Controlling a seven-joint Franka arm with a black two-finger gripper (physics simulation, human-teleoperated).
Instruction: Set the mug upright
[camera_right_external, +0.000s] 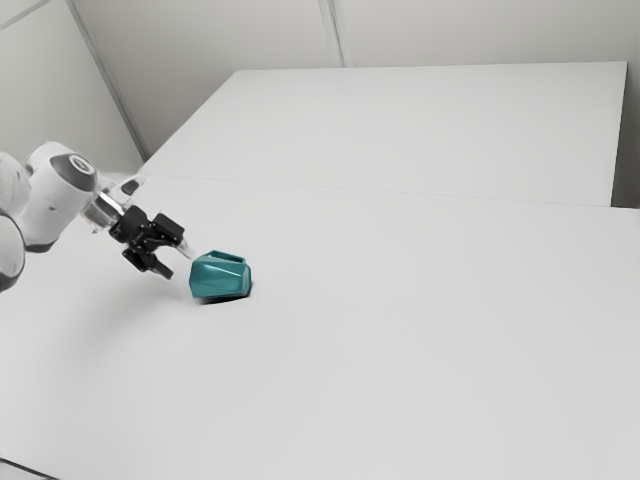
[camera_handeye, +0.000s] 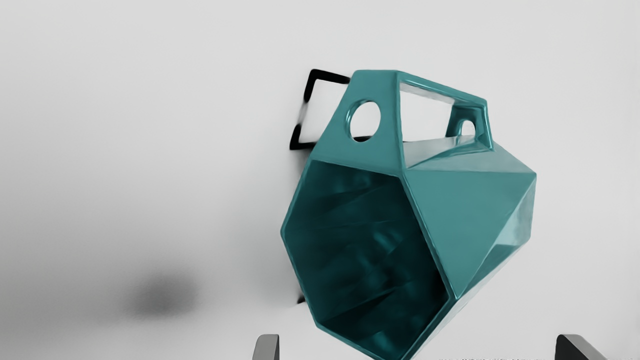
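Spread fingers (camera_handeye: 267, 350) stand well apart with nothing held between them, so the gripper (camera_handeye: 419, 348) is open. Just ahead of it the teal mug (camera_handeye: 465, 215) lies on its side, mouth (camera_handeye: 370, 240) facing the gripper and handle (camera_handeye: 390, 112) raised clear of the surface (camera_right_external: 420, 360). It looks stiff, probably light, and its glossy facets may slip. I'd pinch the wall at the rim, or the handle's bar, squarely, then tip the mouth upward.
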